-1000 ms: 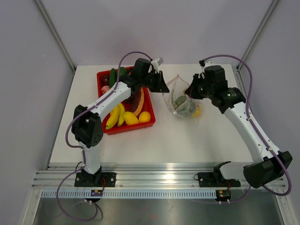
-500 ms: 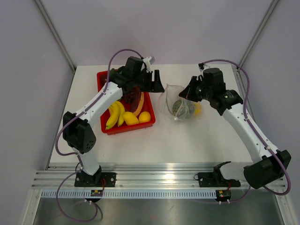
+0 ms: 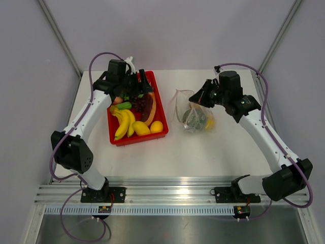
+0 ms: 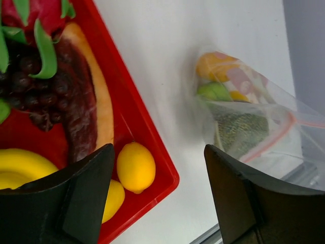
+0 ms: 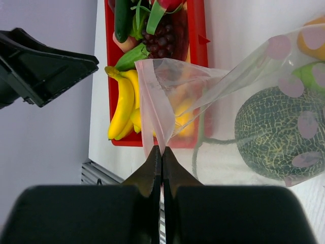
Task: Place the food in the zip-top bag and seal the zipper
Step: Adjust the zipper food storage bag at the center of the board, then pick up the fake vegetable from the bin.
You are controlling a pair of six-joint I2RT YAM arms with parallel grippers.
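The zip-top bag (image 3: pixel 190 114) beside the red tray (image 3: pixel 137 141)
Overhead: its edge is being clamped by the right claw (image 3: pixel 195 97) above the white desk (image 3: pixel 203 152). Left wrist: the left claw (image 4: pixel 158 157) is being held spread over the tray. Right wrist: the melon (image 5: pixel 277 134) is being enclosed.

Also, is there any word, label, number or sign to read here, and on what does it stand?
No readable text.
The zip-top bag has only plain pink spots.
The red tray shows no lettering.
The small tags on the front rail are too small to read.
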